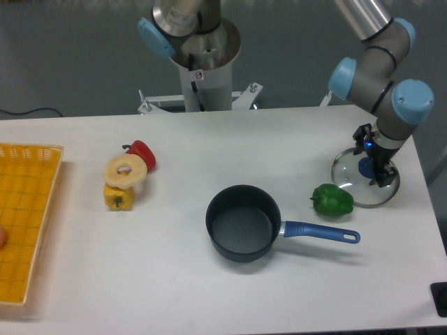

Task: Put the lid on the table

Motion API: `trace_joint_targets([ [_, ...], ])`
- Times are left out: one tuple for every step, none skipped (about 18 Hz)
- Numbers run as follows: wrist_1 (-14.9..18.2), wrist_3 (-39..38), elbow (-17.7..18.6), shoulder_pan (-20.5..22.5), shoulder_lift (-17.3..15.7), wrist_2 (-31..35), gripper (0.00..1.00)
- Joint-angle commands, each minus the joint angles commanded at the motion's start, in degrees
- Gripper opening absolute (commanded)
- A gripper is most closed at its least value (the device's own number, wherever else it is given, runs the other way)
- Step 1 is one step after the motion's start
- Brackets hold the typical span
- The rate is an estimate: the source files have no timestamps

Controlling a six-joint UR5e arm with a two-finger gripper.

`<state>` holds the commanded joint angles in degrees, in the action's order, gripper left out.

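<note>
The glass lid [365,179] lies flat on the white tabletop [209,150], directly beneath the end effector [372,171], whose dark fingers reach down around the blue knob at the lid's centre; whether they clamp the knob or have parted from it cannot be told at this size. Just beside the end effector, toward the middle of the tabletop, sits a green pepper [332,199] touching or nearly touching the lid's rim, and beyond that the open dark saucepan [242,223] with its blue handle pointing back toward the end effector. By the look of it the placing itself is done; what is left is letting go and lifting clear.
</note>
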<state>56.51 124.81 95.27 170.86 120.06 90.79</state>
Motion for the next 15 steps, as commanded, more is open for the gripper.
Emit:
trace_joint_targets([
  [0.0, -0.3, 0.0, 0.0, -0.1, 0.0, 0.99],
  [0.0, -0.4, -0.1, 0.0, -0.3, 0.0, 1.00],
  [0.1, -0.4, -0.3, 0.0, -0.5, 0.0, 1.00],
  [0.1, -0.4, -1.1, 0.0, -0.8, 0.0, 1.00],
  [0.3, -0.4, -2.6, -0.1, -1.5, 0.0, 1.00],
  [0.4, -0.2, -3.3, 0.0, -2.0, -0.1, 1.00],
  [0.4, -0.2, -3.7, 0.1, -2.8, -0.3, 1.00],
  [0.4, -0.3, -4.0, 0.1, -3.4, -0.4, 1.00],
  [0.3, -0.3, -4.2, 0.1, -3.8, -0.3, 1.00],
  [0.3, -0.3, -4.1, 0.0, -4.5, -0.2, 1.00],
  [0.3, -0.4, -4.2, 0.0, -5.5, -0.1, 1.00],
  [0.4, -0.4, -4.3, 0.2, -6.7, -0.3, 1.00],
  [0.4, -0.4, -4.5, 0.3, -7.8, -0.4, 1.00],
  [0.8, -0.4, -4.4, 0.4, -8.8, -0.5, 1.00],
  [0.9, -0.4, -4.0, 0.4, -9.6, -0.5, 1.00],
])
